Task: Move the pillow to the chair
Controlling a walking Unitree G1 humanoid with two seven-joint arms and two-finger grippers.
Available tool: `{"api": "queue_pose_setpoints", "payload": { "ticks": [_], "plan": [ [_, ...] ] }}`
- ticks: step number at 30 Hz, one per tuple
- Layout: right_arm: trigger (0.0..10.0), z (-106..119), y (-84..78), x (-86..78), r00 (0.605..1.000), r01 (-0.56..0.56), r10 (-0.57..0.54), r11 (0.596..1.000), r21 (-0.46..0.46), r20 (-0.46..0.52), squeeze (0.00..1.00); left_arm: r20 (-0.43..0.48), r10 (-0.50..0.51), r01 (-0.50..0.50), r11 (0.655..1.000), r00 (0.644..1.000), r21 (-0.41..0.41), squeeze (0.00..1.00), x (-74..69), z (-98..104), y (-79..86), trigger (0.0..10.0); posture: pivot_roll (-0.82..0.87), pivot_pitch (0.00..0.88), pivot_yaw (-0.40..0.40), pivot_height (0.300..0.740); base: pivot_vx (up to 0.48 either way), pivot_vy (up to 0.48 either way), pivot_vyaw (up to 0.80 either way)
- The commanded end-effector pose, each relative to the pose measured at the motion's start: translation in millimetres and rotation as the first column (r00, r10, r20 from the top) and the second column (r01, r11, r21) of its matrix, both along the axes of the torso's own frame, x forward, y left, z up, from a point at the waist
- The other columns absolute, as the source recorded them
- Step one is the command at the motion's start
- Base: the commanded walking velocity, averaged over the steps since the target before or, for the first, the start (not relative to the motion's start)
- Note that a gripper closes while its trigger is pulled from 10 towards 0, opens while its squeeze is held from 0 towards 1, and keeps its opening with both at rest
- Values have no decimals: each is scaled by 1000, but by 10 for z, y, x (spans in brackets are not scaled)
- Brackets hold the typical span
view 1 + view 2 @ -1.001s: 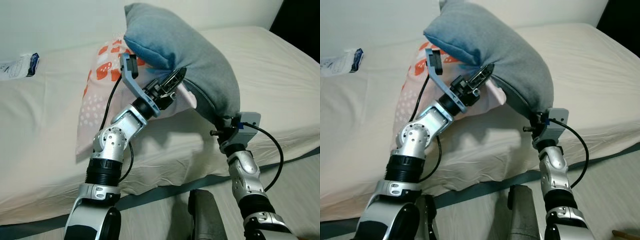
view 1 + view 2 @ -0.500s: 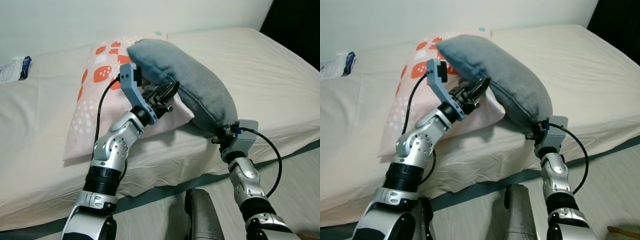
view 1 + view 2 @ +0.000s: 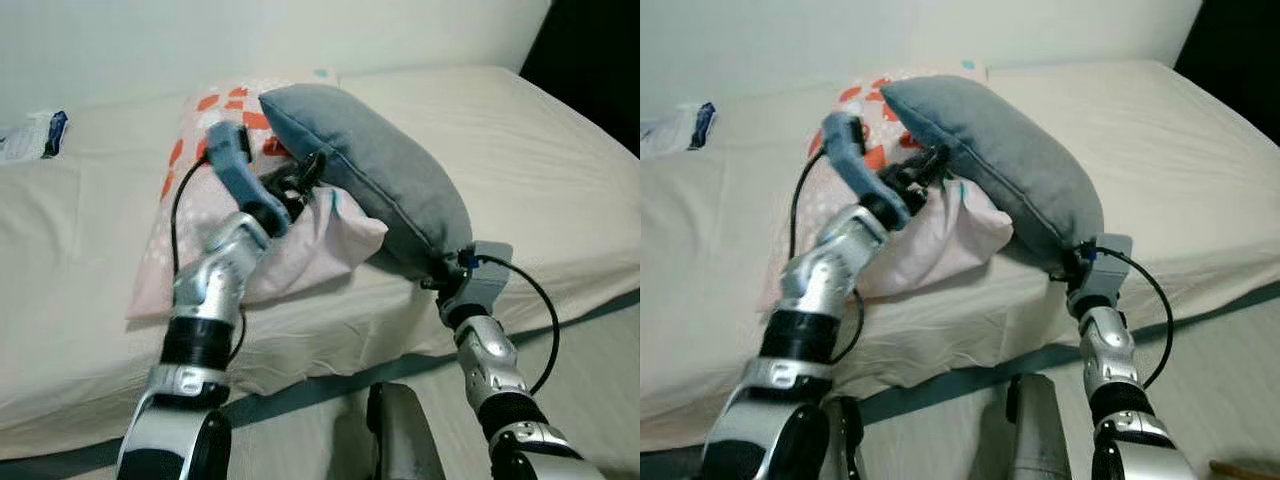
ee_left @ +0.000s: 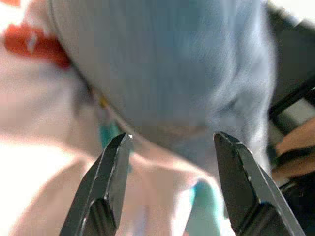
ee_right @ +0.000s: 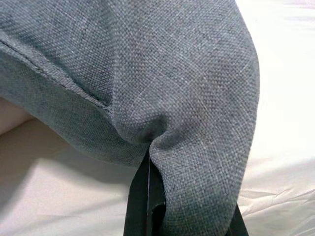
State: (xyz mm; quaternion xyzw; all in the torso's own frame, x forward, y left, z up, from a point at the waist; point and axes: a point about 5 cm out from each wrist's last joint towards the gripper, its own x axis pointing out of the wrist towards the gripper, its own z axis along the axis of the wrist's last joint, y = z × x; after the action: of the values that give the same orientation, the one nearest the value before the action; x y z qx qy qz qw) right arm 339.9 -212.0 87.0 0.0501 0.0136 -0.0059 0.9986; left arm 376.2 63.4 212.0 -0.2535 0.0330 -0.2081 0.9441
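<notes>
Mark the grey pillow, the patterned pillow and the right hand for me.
grey pillow point(image 3: 400, 185), left eye view, middle of its top face.
patterned pillow point(image 3: 195, 215), left eye view, dotted near half.
right hand point(image 5: 147, 189), right wrist view, where its fingers pinch the fabric.

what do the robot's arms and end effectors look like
Both arms are jointed silver metal with black ribbed collars and a loose black cable looping beside each. The left arm carries a blue-grey curved wrist bracket; the right arm has a grey boxy wrist module with a small blue tab. The left end effector has two long, tapered black fingers.
</notes>
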Motion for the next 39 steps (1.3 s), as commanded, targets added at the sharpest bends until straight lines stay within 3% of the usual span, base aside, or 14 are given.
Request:
{"api": "queue_pose_setpoints", "payload": {
  "ticks": [1, 4, 5, 6, 8, 15, 16, 21, 24, 25, 31, 35, 36, 39],
  "plan": [
    [10000, 20, 42, 25, 1000, -10, 10, 1000, 3, 9, 0, -56, 37, -38, 999, 998, -5, 1000, 33, -84, -16, 10000, 2, 83, -32, 533, 0, 0, 0],
    [10000, 20, 46, 27, 1000, -11, 11, 1000, 4, 9, 0, -59, 39, -42, 998, 997, -45, 1000, 42, -58, -23, 10000, 2, 83, -32, 533, 0, 0, 0],
    [10000, 21, 45, 27, 1000, -10, 10, 1000, 5, 10, 0, -48, 9, -16, 991, 999, -136, 1000, 31, 11, -59, 10000, 3, 80, -30, 533, 0, 0, 0],
    [10000, 21, 45, 27, 1000, -10, 10, 1000, 5, 10, 0, -48, 9, -16, 991, 999, -136, 1000, 31, 11, -59, 10000, 3, 80, -30, 533, 0, 0, 0],
    [10000, 18, 37, 24, 1000, -6, 6, 1000, 8, 11, 0, 6, -82, 81, 960, 997, -267, 1000, -24, 137, -138, 10000, 2, 73, -28, 533, 0, 0, 0],
    [10000, -9, 33, 16, 1000, -7, 7, 1000, 3, -4, 0, 50, -122, 130, 962, 991, -241, 1000, -71, 136, -141, 10000, 3, 68, -28, 533, 0, 0, 0],
    [10000, -20, 34, 14, 1000, -9, 9, 1000, 2, -10, 0, 50, -114, 123, 963, 992, -240, 0, -78, 113, -109, 10000, 1, 65, -30, 533, 0, 0, 0],
    [10000, -42, 35, 8, 1000, -13, 13, 1000, -6, -24, 0, 95, -105, 129, 946, 990, -297, 0, -109, 184, -86, 10000, 0, 60, -39, 533, 0, 0, 0],
    [10000, -43, 38, 11, 1000, -16, 16, 1000, 9, -26, 0, 103, -102, 127, 952, 989, -278, 0, -110, 196, -110, 10000, -3, 58, -41, 533, 0, 0, 0],
    [10000, -41, 36, 15, 1000, -12, 13, 1000, 22, -28, 1000, 102, -96, 118, 964, 990, -237, 0, -105, 177, -126, 10000, -5, 54, -43, 533, 0, 0, 0],
    [10000, 2, 54, 38, 999, -37, 37, 999, 30, -8, 1000, 113, -41, 51, 995, 993, -85, 0, -103, 53, -41, 10000, -19, 39, -40, 533, 0, 0, 0],
    [10000, -60, 121, 7, 994, -102, 103, 994, 27, -38, 1000, 102, 28, -30, 999, 994, 20, 0, -118, -108, 177, 10000, -29, 21, -40, 533, 0, 0, 0],
    [10000, -182, 172, -64, 984, -157, 157, 988, 5, -89, 1000, 88, 62, -68, 995, 994, 72, 0, -152, -220, 313, 10000, -27, 15, -43, 533, 0, 0, 0],
    [10000, -283, 201, -132, 974, -186, 186, 982, 5, -127, 1000, 73, 84, -92, 989, 994, 114, 0, -196, -321, 425, 10000, -17, 6, -48, 533, 0, 0, 0]
  ]
}}
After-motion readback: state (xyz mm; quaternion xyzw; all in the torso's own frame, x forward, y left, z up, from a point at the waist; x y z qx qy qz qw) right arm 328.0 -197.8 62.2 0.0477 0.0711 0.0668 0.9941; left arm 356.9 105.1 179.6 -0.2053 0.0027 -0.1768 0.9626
